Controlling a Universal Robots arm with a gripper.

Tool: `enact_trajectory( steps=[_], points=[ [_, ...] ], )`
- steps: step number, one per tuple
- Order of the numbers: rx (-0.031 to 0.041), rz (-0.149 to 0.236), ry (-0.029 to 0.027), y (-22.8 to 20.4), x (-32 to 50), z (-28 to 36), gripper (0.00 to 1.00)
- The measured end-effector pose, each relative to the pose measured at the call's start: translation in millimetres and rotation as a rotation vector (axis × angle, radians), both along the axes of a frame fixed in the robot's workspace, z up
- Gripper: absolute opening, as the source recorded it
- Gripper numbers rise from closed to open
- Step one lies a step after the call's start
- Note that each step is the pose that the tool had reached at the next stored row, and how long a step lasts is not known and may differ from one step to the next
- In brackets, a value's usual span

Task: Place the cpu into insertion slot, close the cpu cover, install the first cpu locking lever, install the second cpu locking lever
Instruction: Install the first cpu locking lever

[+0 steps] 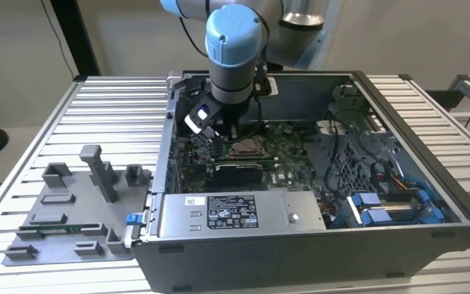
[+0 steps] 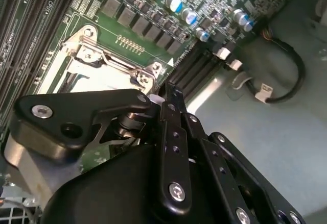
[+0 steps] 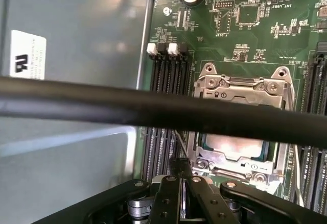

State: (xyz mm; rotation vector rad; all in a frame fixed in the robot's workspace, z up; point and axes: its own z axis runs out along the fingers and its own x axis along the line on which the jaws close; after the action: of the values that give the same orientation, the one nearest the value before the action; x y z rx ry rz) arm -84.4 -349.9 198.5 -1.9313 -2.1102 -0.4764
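Exterior view: a grey plastic fixture tray [image 1: 59, 248] lies at 9 o'clock of the open grey metal computer case [image 1: 300, 245]. Inside the case hangs the black two-finger gripper [image 1: 228, 136], pressed together, with the square silver-rimmed insertion slot [image 1: 247, 147] at its 4 o'clock. First wrist view: the silvery-tan square cpu [image 3: 232, 147] sits in the slot under the lowered thin silvery cpu cover [image 3: 240, 89], just beside the gripper [image 3: 180, 165].

Green circuit board [image 3: 245, 35]; silvery cpu cover [image 3: 240, 89]; tan-silver cpu [image 3: 232, 147]; black gripper [image 3: 181, 170]; pale-blue arm [image 1: 233, 37].
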Motion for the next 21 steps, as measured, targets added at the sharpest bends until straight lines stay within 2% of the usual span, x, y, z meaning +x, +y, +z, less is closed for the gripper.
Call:
enact_trajectory(
  steps=[3, 9, 15, 21],
  points=[
    [-0.0004, 0.0, 0.0005, -0.1, 2.9, -5.0, 0.0],
    [0.0, 0.0, 0.0, 0.0, 11.1, -11.1, 0.0],
    [0.0, 0.0, 0.0001, 0.0, 15.9, -13.9, 0.0],
    [0.0, 0.0, 0.0009, -1.7, 16.1, -14.1, 0.0]
  ],
)
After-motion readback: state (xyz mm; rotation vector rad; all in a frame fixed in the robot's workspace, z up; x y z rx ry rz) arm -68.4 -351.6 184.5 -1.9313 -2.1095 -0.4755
